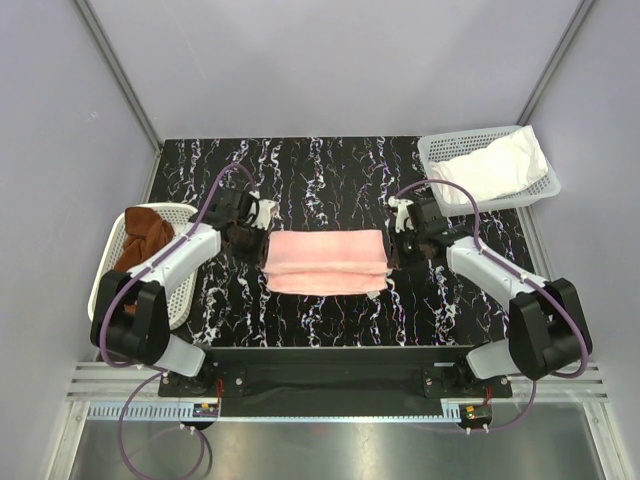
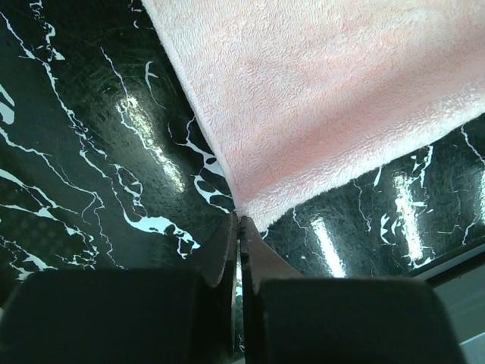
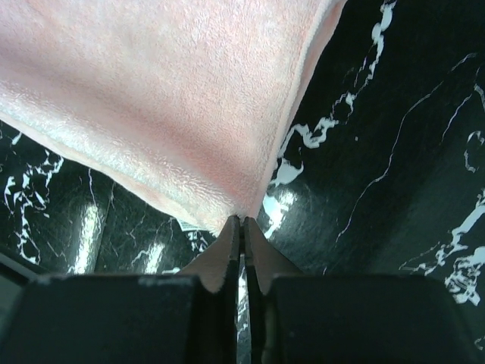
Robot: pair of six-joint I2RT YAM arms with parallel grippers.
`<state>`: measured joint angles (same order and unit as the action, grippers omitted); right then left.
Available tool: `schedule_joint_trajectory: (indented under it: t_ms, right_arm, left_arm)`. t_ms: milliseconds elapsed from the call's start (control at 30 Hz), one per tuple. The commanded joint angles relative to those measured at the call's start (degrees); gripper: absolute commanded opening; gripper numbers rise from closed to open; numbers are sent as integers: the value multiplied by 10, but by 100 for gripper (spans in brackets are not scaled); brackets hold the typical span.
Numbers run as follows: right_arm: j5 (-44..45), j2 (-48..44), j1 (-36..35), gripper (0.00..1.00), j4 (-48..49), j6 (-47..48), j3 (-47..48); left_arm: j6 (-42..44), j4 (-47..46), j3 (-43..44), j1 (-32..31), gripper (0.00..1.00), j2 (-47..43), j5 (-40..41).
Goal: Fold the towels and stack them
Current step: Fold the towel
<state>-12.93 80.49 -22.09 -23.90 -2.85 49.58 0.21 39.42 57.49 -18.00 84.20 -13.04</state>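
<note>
Pink towel lies partly on the table, one edge held up, midway between the two arms. The left gripper is clenched, with the pink towel's left corner right at its tips. The right gripper is likewise clenched at its right corner. Both nip the cloth. The rust-brown towel sits bunched in the left basket, well to the left of the pink towel. The white towel fills the far basket, beyond its far right. Terry like this is probably light and limp, clinging rather than slippery. It should sag between grips, so pinching two corners of one edge, both layers together, looks best.
</note>
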Motion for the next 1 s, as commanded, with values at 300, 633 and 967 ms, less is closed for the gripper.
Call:
schedule_joint_trajectory:
  t_ms: [300, 633, 967]
  right_arm:
    - [-67, 26, -5, 40, -155, -65, 97]
    - [60, 45, -5, 43, -102, -253, 92]
    - [55, 101, -5, 46, -32, -312, 32]
  left_arm:
    - [-76, 94, 61, -9, 48, -66, 41]
    - [-191, -31, -14, -9, 48, -20, 11]
    - [-237, -113, -69, -10, 50, 20, 5]
